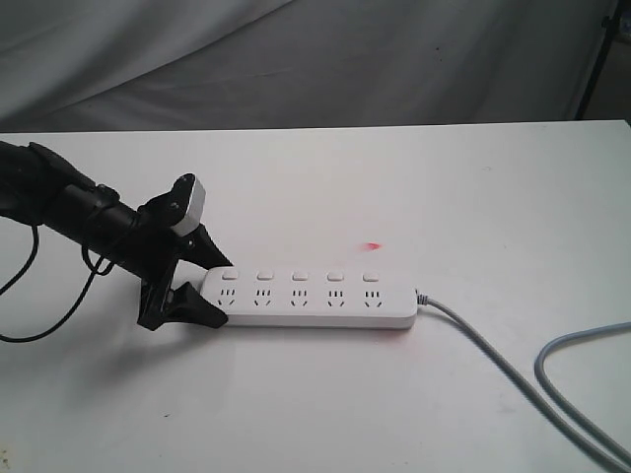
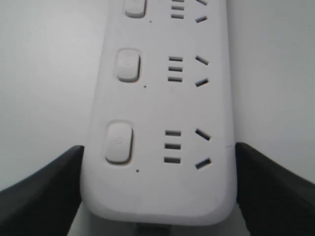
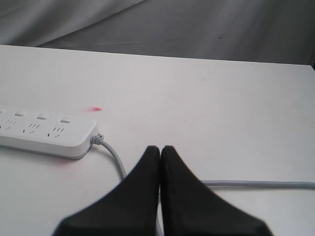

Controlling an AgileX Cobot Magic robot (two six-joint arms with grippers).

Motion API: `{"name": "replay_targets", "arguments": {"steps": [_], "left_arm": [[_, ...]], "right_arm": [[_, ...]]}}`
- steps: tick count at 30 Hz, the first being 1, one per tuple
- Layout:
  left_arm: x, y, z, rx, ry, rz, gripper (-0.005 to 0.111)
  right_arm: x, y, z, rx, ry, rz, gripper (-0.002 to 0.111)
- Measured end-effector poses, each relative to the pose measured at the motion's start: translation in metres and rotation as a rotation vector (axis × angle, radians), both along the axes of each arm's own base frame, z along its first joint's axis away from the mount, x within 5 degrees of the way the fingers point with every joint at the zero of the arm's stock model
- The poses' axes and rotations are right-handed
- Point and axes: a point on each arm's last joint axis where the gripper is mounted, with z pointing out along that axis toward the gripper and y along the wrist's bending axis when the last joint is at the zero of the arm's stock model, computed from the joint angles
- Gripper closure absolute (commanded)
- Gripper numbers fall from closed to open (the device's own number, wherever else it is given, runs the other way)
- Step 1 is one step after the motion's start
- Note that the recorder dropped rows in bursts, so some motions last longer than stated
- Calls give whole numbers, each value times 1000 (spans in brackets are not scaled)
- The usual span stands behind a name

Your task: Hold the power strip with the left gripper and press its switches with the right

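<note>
The white surface (image 1: pixel 394 177) fills most of the exterior frame. The power strip (image 1: pixel 314 313) lies flat on it at lower centre, running left to right: a long white bar with rounded ends and five sockets. Its grey cable (image 1: pixel 493 355) trails off toward the lower right. My left pincer (image 1: pixel 215 291) straddles the strip's left end, fingers against both long edges, so I judge the hold step done. The right pincer (image 3: pixel 160 147), fingers together, hangs beyond the cable end, well apart from the strip. Next I must bring that closed tip over the switches (image 1: pixel 299 277), five small square buttons along the strip's upper edge, and press straight down.
</note>
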Motion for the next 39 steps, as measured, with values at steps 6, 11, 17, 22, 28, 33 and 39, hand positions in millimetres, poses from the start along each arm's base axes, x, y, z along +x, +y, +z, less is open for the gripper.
{"name": "replay_targets", "arguments": {"steps": [6,11,17,22,28,33,39], "left_arm": [[0,0,0,0,0,0,67],[0,0,0,0,0,0,67],[0,0,0,0,0,0,67],[0,0,0,0,0,0,67],[0,0,0,0,0,0,67],[0,0,0,0,0,0,67],[0,0,0,0,0,0,67]], "right_arm": [[0,0,0,0,0,0,108],[0,0,0,0,0,0,108],[0,0,0,0,0,0,108],[0,0,0,0,0,0,108],[0,0,0,0,0,0,108],[0,0,0,-5,0,0,108],[2,1,12,-29,-130,15,108]]}}
